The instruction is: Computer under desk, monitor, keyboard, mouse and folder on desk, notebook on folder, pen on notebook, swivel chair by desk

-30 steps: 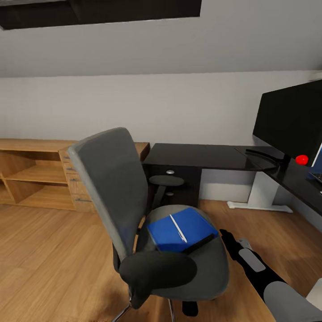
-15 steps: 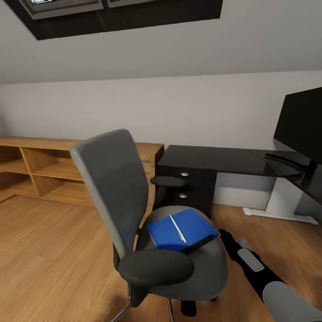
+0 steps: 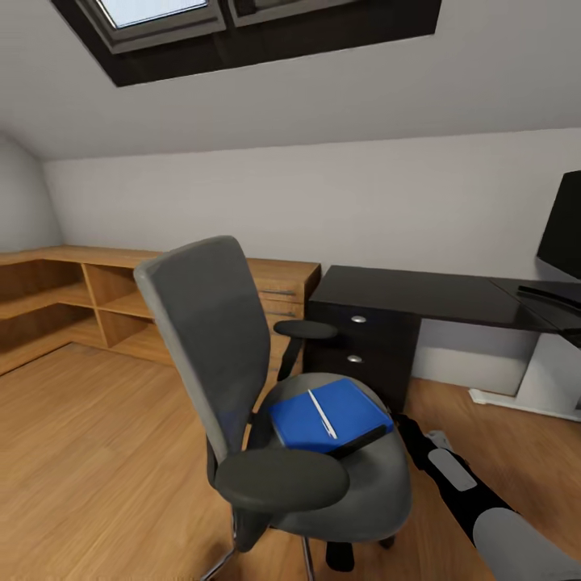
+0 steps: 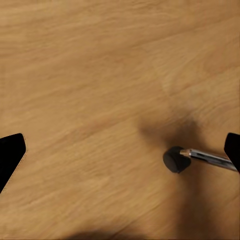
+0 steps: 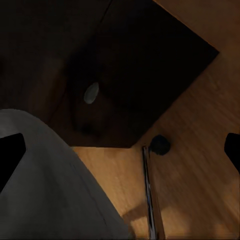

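Head view: folder (image 3: 327,415) on swivel chair (image 3: 274,403) seat, pen (image 3: 322,413) atop it.
Item judged light, stiff, slick; best gripped at an overhanging edge. My right hand (image 5: 120,150) hung spread, empty.

No legible text, labels, brands, numbers or signs anywhere. Folder (image 3: 327,415) cover plain blue, unmarked. Desk (image 3: 420,295) drawer fronts blank. Monitor (image 3: 563,227) screen black, nothing displayed.
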Robot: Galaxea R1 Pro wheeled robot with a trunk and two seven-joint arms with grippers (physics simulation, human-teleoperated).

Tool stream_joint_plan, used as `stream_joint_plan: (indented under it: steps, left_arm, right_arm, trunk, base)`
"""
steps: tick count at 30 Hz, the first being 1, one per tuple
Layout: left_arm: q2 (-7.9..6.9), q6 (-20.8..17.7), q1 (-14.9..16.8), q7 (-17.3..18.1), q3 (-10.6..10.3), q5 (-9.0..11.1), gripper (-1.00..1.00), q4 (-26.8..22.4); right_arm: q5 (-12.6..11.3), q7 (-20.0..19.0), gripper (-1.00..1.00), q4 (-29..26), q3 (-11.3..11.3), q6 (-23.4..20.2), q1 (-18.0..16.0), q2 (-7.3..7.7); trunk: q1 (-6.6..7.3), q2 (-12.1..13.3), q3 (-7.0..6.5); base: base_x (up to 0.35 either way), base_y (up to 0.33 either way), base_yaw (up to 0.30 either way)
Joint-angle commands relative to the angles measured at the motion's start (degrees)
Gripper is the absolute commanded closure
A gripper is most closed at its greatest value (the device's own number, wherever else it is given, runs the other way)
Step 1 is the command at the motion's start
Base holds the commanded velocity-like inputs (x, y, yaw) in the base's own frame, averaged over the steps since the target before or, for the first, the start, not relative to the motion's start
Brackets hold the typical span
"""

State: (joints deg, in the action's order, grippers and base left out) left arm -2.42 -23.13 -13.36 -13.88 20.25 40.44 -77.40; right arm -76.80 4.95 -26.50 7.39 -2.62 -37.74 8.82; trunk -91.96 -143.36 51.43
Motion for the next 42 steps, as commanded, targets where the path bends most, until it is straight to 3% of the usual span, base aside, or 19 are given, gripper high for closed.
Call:
stream_joint_plan:
  steps: [1,4,11,16,42]
  left_arm:
    - [0.01,-0.2,0.0,-0.4,-0.1,0.6,-1.00,-0.1]
    - [0.13,-0.3,0.0,-0.4,-0.2,0.6,-1.00,-0.1]
    - [0.97,-0.4,0.4,0.9,-4.0,0.7,-1.00,-0.5]
    - [2.89,-0.6,0.8,1.1,-5.7,1.4,-1.00,-0.8]
    - [4.23,-0.6,1.6,1.1,-6.2,1.6,-1.00,-0.4]
  right_arm:
    - [-0.5,0.4,-1.00,-0.1,0.5,0.0,0.0,0.06]
    - [-0.5,0.4,-1.00,-0.1,0.5,0.0,0.0,0.06]
    - [-0.5,0.4,-1.00,-0.1,0.7,0.0,0.0,-0.01]
    - [-0.5,0.4,-1.00,-0.1,0.8,-0.1,0.0,0.02]
    - [-0.5,-0.4,-1.00,-0.7,0.9,-0.7,0.0,0.82]
  trunk:
    - [0.01,0.0,-0.01]
    - [0.01,0.0,-0.17]
    - [0.01,0.0,-0.30]
    - [0.01,0.0,-0.32]
    - [0.01,0.0,-0.32]
  base:
    - [0.000,0.000,0.197]
    - [0.000,0.000,0.169]
    - [0.000,0.000,0.052]
    - [0.000,0.000,0.007]
    - [-0.095,-0.083,0.000]
